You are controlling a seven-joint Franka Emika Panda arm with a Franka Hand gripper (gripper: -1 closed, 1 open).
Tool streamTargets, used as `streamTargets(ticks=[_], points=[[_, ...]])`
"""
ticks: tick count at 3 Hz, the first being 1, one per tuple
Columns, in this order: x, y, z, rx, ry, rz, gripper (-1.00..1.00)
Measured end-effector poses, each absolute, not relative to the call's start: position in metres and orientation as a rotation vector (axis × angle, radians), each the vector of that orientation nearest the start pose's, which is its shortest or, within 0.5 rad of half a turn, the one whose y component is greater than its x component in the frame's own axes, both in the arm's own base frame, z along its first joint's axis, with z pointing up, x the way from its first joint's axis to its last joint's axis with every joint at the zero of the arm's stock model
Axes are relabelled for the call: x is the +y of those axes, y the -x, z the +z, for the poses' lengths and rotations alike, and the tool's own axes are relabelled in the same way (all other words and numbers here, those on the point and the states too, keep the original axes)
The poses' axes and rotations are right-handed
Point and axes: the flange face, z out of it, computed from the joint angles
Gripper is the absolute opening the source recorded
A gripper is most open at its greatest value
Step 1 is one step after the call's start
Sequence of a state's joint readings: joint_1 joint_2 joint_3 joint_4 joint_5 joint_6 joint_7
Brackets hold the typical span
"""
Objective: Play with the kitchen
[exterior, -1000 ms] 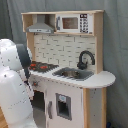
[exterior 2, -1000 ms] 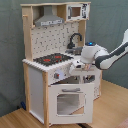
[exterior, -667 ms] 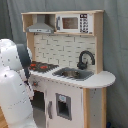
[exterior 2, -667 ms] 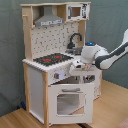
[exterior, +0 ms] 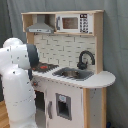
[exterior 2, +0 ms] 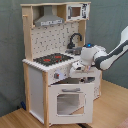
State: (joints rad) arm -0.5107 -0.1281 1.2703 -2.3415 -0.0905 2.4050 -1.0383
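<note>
Grey curtain behind; kitchen (exterior 2: 55, 65) stood on wood floor, the gripper (exterior 2: 84, 69) close against its front edge above the oven door (exterior 2: 69, 102), jaw state not discernible; step judged an approach, next move probably needing a chosen knob or handle.

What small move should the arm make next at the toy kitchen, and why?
Probably a short reach toward the kitchen front: in the second exterior view the gripper sits at counter height beside the knobs, above the oven door.
</note>
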Motion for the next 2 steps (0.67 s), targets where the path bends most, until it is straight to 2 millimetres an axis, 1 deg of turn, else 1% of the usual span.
streamTargets(ticks=[1, 2], points=[[0.3476, -0.3679, 0.3459, 2.349, -1.795, 0.069, -1.0], [0.3508, -0.3605, 0.3374, 2.313, -1.845, 0.035, -1.0]])
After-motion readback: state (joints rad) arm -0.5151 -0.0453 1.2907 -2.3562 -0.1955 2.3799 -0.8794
